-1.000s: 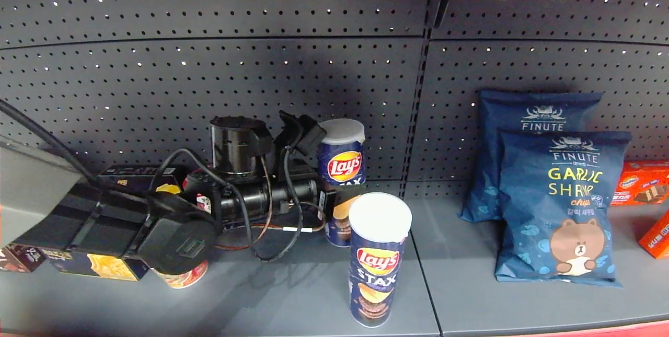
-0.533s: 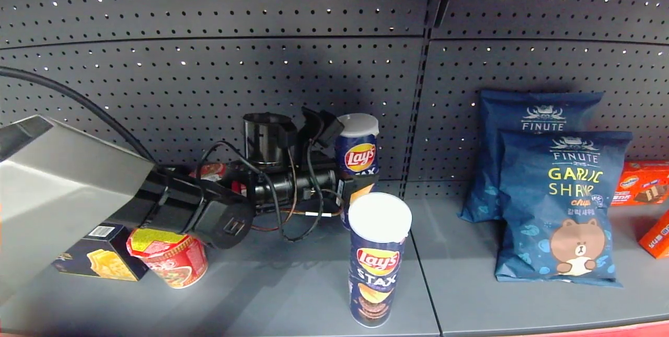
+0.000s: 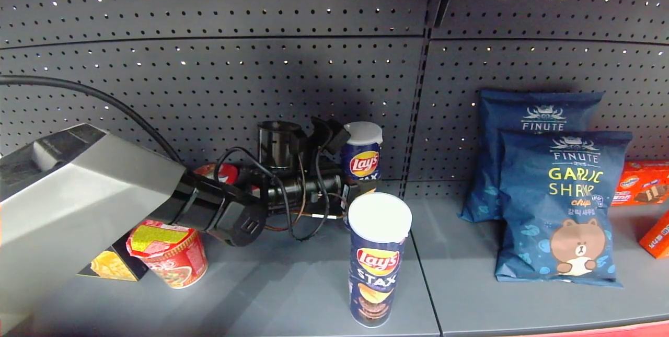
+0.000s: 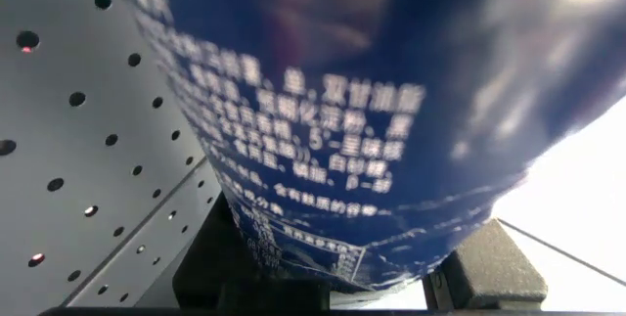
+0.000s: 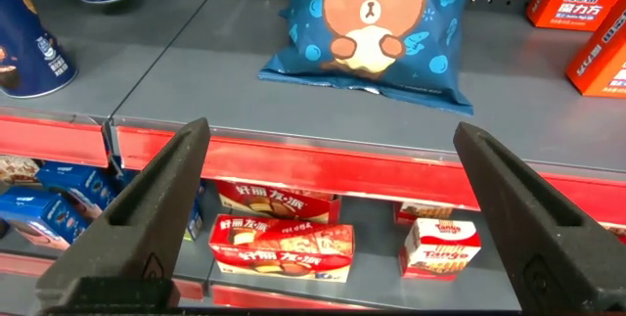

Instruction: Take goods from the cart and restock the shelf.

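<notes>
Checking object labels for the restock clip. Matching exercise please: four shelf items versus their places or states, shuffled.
1 rear chip can
2 front chip can
3 red noodle cup
4 front blue snack bag

A left end of the shelf, beside a box
B gripped by the left gripper, near the pegboard
C standing free near the front edge
D propped upright on the right section

Pairs: 1-B, 2-C, 3-A, 4-D

Shelf deck (image 3: 292, 295), perforated back panel (image 3: 209, 65): matt grey metal. Near chip can (image 3: 377, 274), far chip can (image 3: 361, 163): glossy printed wrap, white plastic lids (image 3: 379, 217). Snack bags (image 3: 562, 206): smooth film.
</notes>
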